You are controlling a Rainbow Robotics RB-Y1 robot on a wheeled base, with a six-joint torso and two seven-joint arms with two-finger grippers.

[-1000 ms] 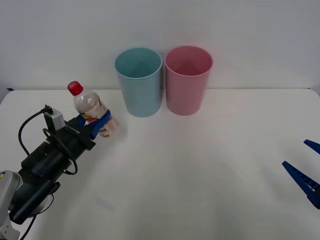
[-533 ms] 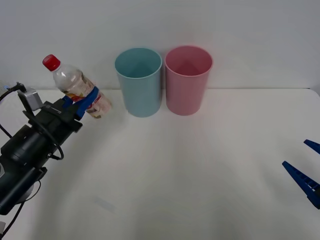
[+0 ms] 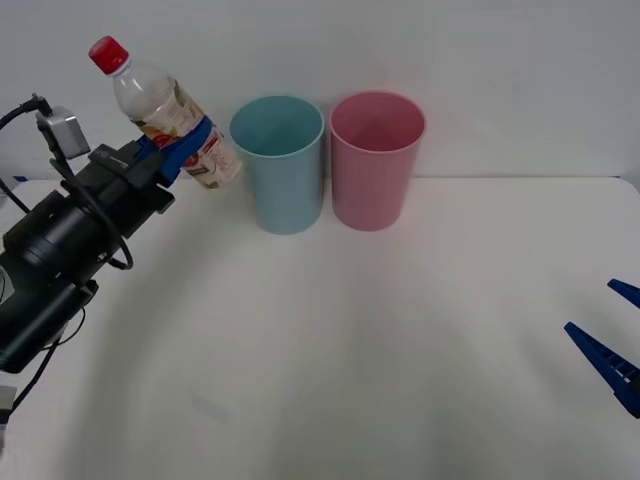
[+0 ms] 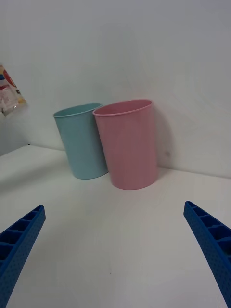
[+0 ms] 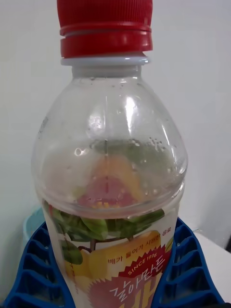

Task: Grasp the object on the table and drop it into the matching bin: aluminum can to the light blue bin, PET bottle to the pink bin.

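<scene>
My left gripper (image 3: 188,143) is shut on the PET bottle (image 3: 165,110), a small clear bottle with a red cap and orange-and-white label. It holds the bottle tilted in the air, just left of the light blue bin (image 3: 278,163) and about level with its rim. The pink bin (image 3: 376,158) stands right of the blue one, touching it. In the left wrist view the bottle (image 5: 111,192) sits between the blue fingers (image 5: 185,269). My right gripper (image 3: 612,335) waits open at the table's right edge. The right wrist view has the pink bin (image 4: 127,144) beside the light blue bin (image 4: 82,139).
Both bins stand at the back of the white table (image 3: 400,330), against a white wall. Open tabletop stretches in front of the bins and between the two arms.
The left arm has lifted the bottle off the table, first up and left, then higher and right toward the light blue bin. The right gripper has stayed still.
</scene>
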